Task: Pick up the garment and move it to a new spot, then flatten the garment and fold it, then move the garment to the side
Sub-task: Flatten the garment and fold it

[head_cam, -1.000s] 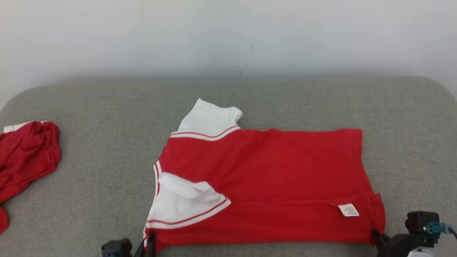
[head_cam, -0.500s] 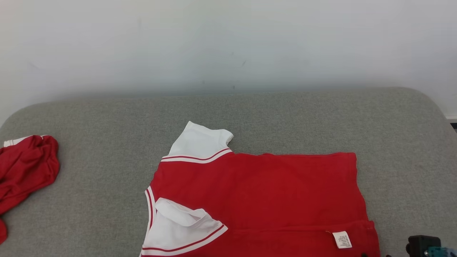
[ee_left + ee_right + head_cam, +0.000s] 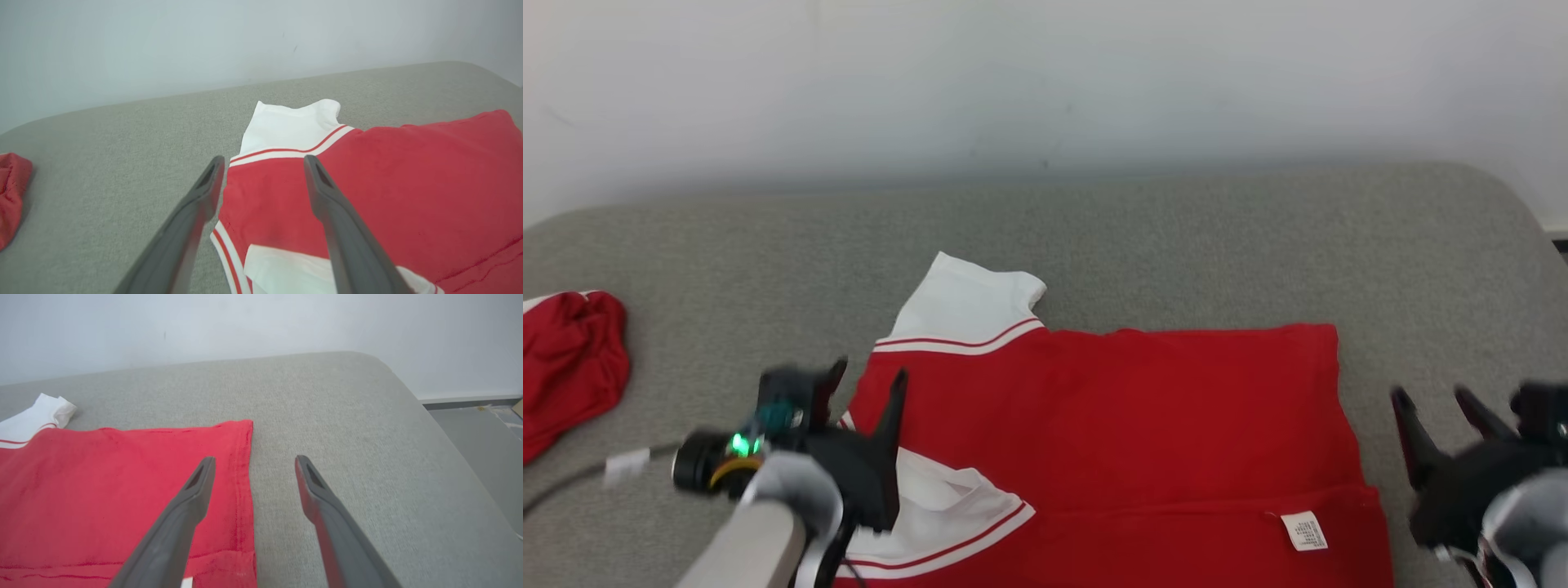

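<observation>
The garment [image 3: 1127, 425] is a red shirt with white, red-striped sleeves, lying flat on the grey cushion with its near edge folded over and a white label showing. My left gripper [image 3: 864, 378] stands open above the shirt's left edge, beside the near sleeve. In the left wrist view the left gripper [image 3: 263, 161] has the garment [image 3: 388, 179] beyond its spread fingers. My right gripper [image 3: 1431, 397] is open just right of the shirt's right hem. In the right wrist view the right gripper [image 3: 252, 460] straddles the garment's [image 3: 114, 486] hem, holding nothing.
A second crumpled red garment [image 3: 568, 363] lies at the cushion's far left. The grey cushion [image 3: 1176, 237] has bare room behind and to the right of the shirt; its rounded right edge [image 3: 433, 428] drops to the floor. A pale wall rises behind.
Both grippers have let go of the shirt's near corners, opened and risen into view at its left and right edges. The head camera has shifted; the shirt lies as it did.
</observation>
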